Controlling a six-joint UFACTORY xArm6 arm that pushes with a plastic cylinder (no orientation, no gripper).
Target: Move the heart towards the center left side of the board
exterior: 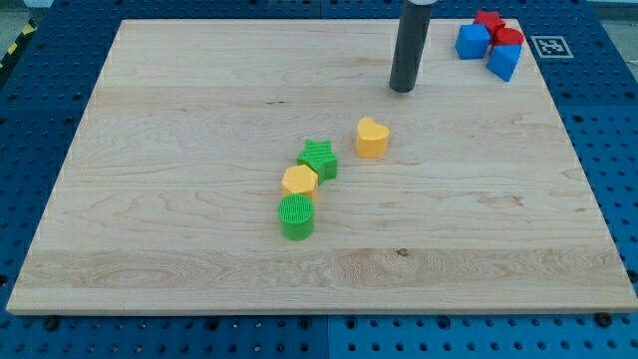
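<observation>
The yellow heart lies a little right of the board's middle. My tip rests on the board above and slightly right of the heart, apart from it. To the heart's lower left stand a green star, a yellow hexagon touching the star, and a green cylinder just below the hexagon.
The wooden board lies on a blue pegboard table. At the board's top right corner sits a cluster: a blue cube, a red star, a red cylinder and a blue block. A marker tag lies beside them.
</observation>
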